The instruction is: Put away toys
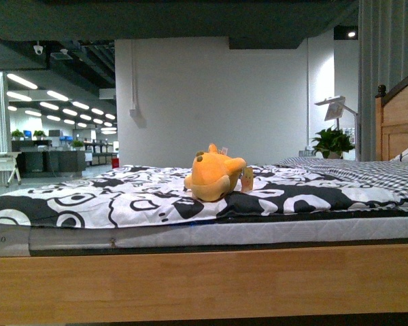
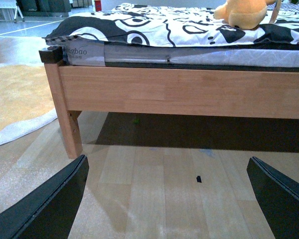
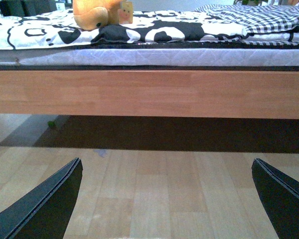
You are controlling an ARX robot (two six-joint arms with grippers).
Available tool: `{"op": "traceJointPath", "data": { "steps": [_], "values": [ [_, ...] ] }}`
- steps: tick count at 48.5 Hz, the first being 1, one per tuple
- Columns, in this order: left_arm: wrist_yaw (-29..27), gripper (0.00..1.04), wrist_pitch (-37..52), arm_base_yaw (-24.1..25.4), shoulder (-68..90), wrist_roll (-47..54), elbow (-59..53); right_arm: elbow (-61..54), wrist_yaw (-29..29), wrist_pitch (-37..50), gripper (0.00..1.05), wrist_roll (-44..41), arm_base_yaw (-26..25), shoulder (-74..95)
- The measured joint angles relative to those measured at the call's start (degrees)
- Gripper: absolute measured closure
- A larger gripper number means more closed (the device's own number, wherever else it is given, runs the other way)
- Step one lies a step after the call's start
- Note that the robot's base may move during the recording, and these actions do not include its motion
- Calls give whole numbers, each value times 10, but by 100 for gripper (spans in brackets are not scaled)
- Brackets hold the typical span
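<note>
Both pairs of jaws are spread wide and pinch nothing. The left jaws and the right jaws each hang low over the wooden floor (image 2: 154, 199), facing the side rail of the bed frame (image 1: 190, 285).

The orange-yellow plush toy (image 1: 214, 176) lies up on the black-and-white patterned duvet (image 1: 109, 200), well apart from either arm. It sits roughly between them, a paper tag (image 1: 247, 178) at its side. It is untouched, so I judge the task is at its very start, with the reach not yet begun.

The next move calls for lifting one arm clear above the rail and the mattress (image 1: 224, 234), then reaching across the duvet to close on the toy's soft body. I see no box or basket to take it, so I cannot tell where it should go.
</note>
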Motion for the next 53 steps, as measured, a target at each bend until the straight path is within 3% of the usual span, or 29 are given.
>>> {"op": "traceJointPath", "data": {
  "steps": [53],
  "values": [
    [0, 6, 0, 0, 0, 0, 0, 0, -1, 0, 0, 0, 0, 0]
  ]
}}
